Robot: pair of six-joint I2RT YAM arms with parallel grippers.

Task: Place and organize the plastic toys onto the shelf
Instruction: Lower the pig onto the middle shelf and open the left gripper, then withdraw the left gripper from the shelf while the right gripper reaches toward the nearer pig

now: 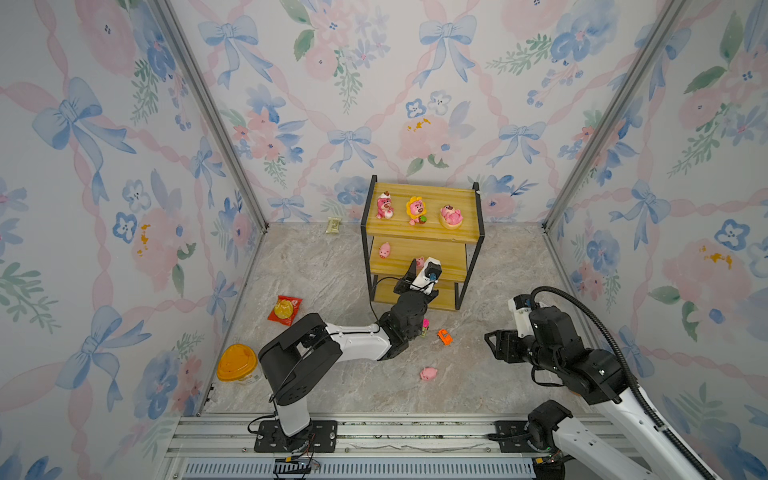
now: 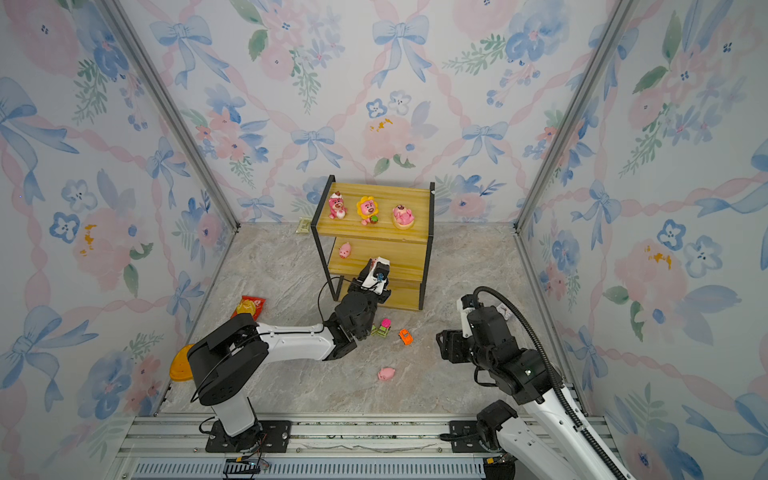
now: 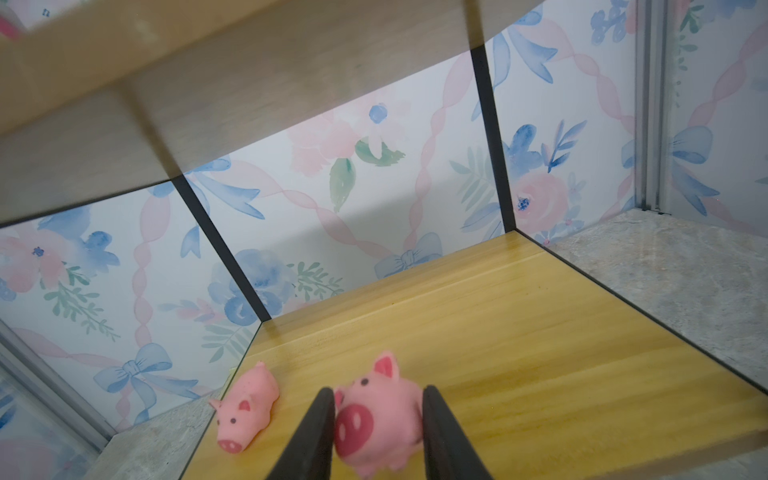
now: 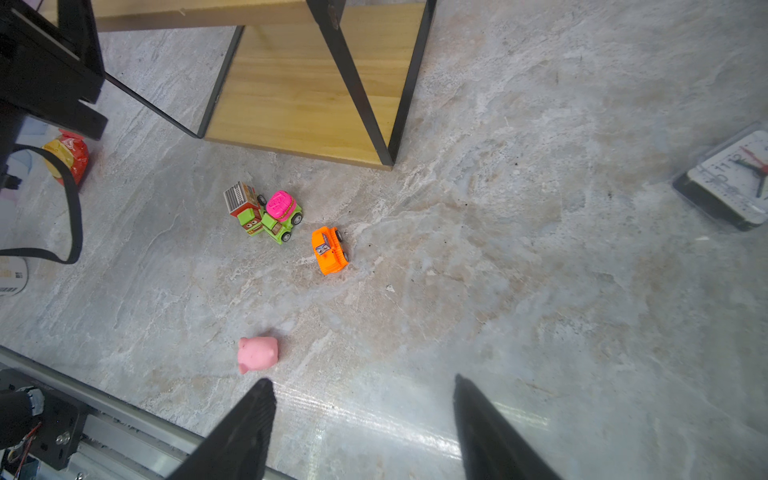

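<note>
Three tiers: shelf (image 1: 436,253) stands at the back of the table (image 1: 332,270), near the floral wallpaper (image 1: 291,104); bear figurines (image 1: 414,210) fill its top board (image 1: 432,193).
Left jaws: narrow, clamped on the held pig (image 3: 376,415) at the middle board (image 3: 498,353), just beside the shelved pig (image 3: 245,409); I judge this groups pigs on one tier.
Right jaws: wide, empty, above bare table near the loose pig (image 4: 257,353); likely staged for it.
Bottom board (image 4: 291,91): bare; I judge it reserved for the orange car (image 4: 330,250), pink-green car (image 4: 282,216) and grey-green car (image 4: 245,208), clustered before the shelf.
Surface: grey marble pattern, flat, faintly glossy.
Room: wallpapered on three sides.
</note>
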